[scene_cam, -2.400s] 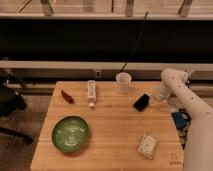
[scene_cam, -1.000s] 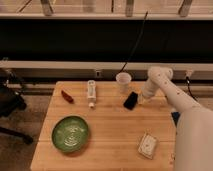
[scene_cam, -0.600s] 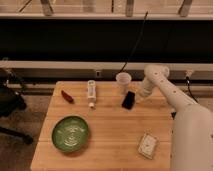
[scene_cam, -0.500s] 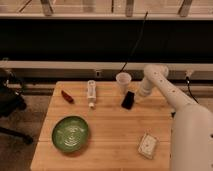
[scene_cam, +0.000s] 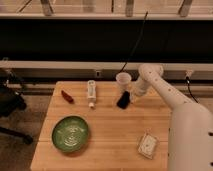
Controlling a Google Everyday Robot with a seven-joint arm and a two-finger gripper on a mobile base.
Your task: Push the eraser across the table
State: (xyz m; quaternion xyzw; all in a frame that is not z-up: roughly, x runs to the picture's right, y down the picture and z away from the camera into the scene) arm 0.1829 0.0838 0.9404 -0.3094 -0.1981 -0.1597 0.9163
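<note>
At the bench's (scene_cam: 105, 145) far edge: gripper (scene_cam: 134, 96) presses the eraser (scene_cam: 123, 100) leftward, mid-push.
Finger opening cannot be told; next, a steady sweep past the white cup (scene_cam: 122, 80).

On the bamboo table (scene_cam: 112, 132), we see the robot's white arm reaching in from the right, its gripper (scene_cam: 133, 96) low over the far side of the tabletop and right beside the black eraser (scene_cam: 123, 100). The eraser lies tilted just in front of the white cup (scene_cam: 123, 80), which stands upright near the far edge. To their left we find a white oblong device (scene_cam: 91, 93) lying lengthwise and, farther left, a small red item (scene_cam: 67, 96). A green bowl (scene_cam: 70, 134) sits at the near left, and a small patterned packet (scene_cam: 147, 145) rests near the right front corner. A dark chair (scene_cam: 10, 107) stands beside the table's left side.
</note>
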